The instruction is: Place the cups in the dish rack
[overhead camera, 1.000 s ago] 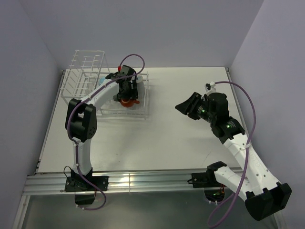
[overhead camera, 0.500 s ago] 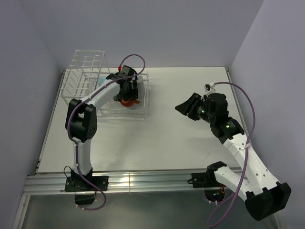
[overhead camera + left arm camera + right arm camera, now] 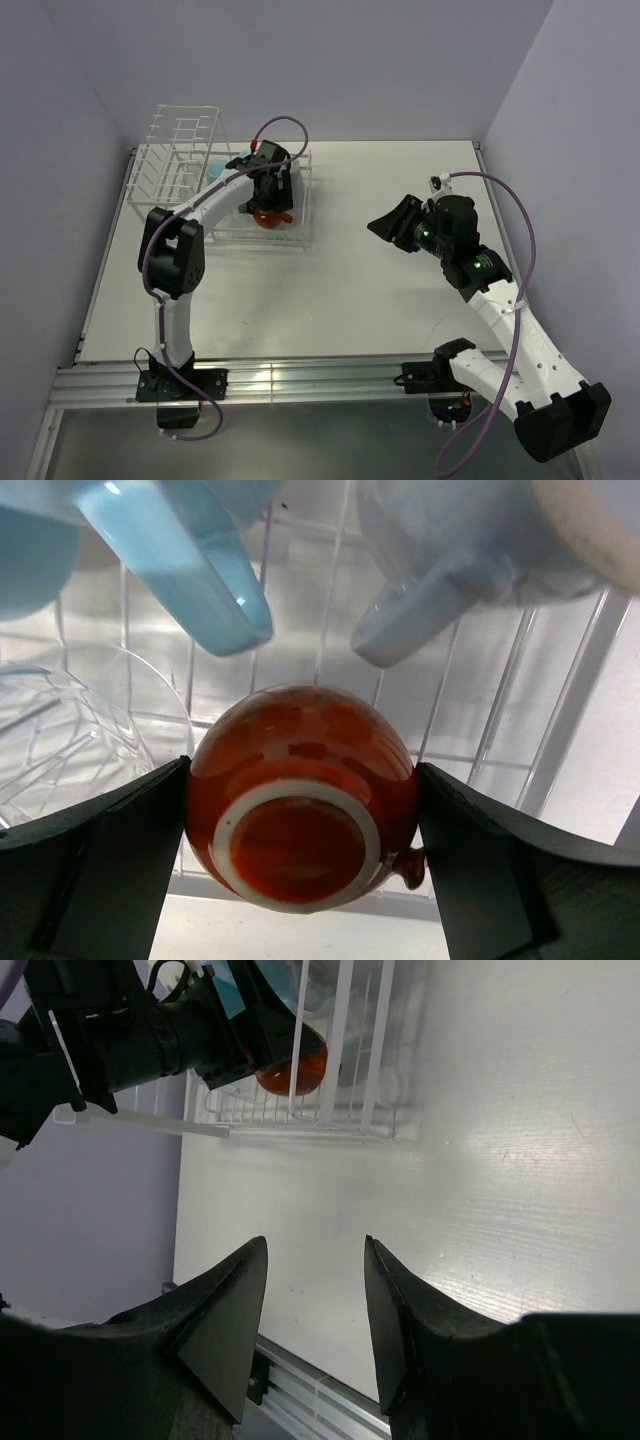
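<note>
Orange-red cup, light blue mug, pale grey-blue mug, patterned clear tumbler, white rack

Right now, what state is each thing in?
left tool, shut on the orange-red cup
orange-red cup, base up, held inside the dish rack
right tool, open, empty
light blue mug, in the rack, free
pale grey-blue mug, in the rack, free
glass tumbler, in the rack, free

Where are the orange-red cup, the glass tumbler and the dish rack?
orange-red cup point(image 3: 300, 745): left wrist view, rounded side.
glass tumbler point(image 3: 70, 745): left wrist view, patterned wall.
dish rack point(image 3: 180, 140): top external view, upright grid section.
</note>
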